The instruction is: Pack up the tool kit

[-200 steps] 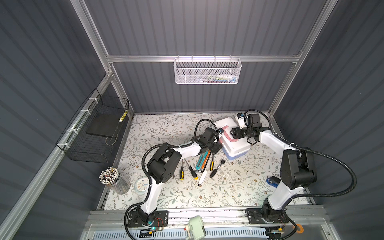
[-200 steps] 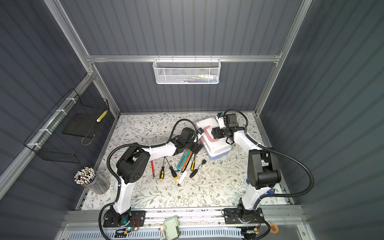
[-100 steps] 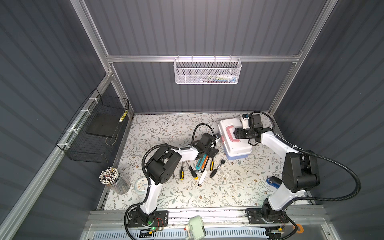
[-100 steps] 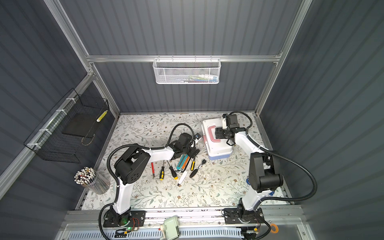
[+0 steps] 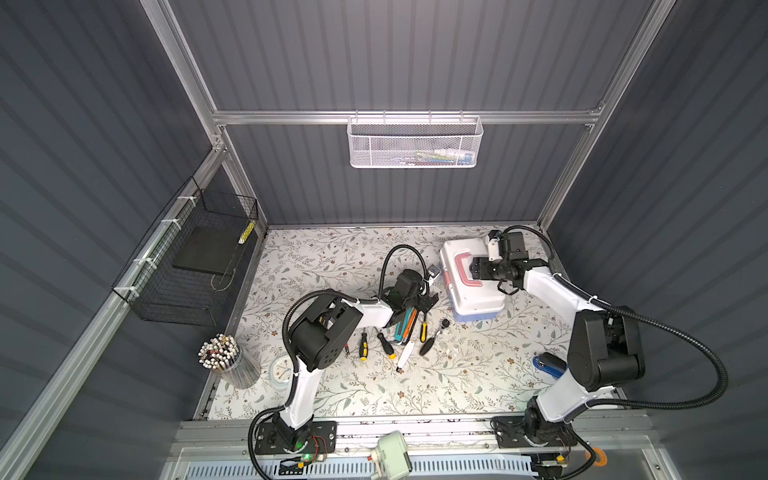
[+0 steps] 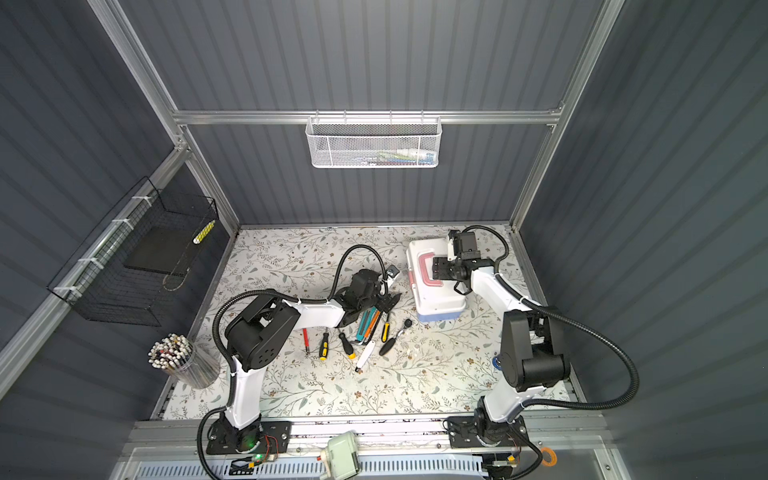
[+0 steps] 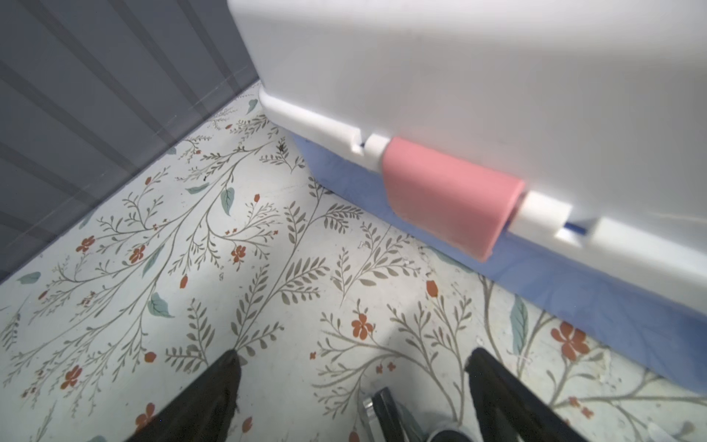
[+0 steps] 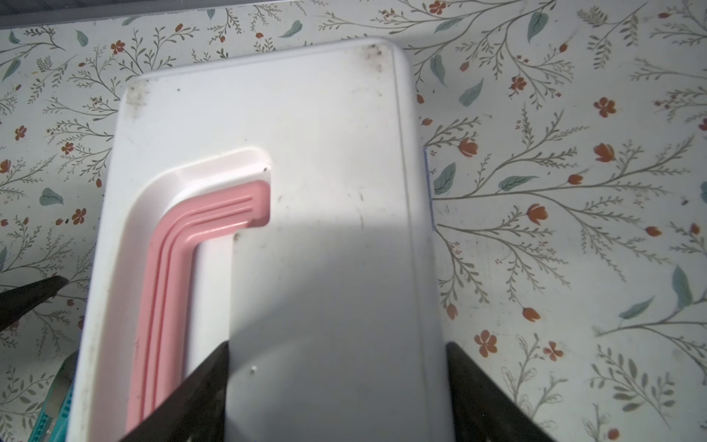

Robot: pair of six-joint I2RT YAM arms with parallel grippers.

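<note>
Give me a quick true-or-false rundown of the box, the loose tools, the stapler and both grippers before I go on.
1. The lid of the tool box is down. True.
2. The screwdrivers are already inside the box. False: they lie on the table, outside the box.
3. The right gripper is shut on the pink handle. False: it grips the lid, and the handle lies flat in its recess.
4. The left gripper is open and holds nothing. True.
5. The blue stapler lies on the table near the right arm's base. True.
</note>
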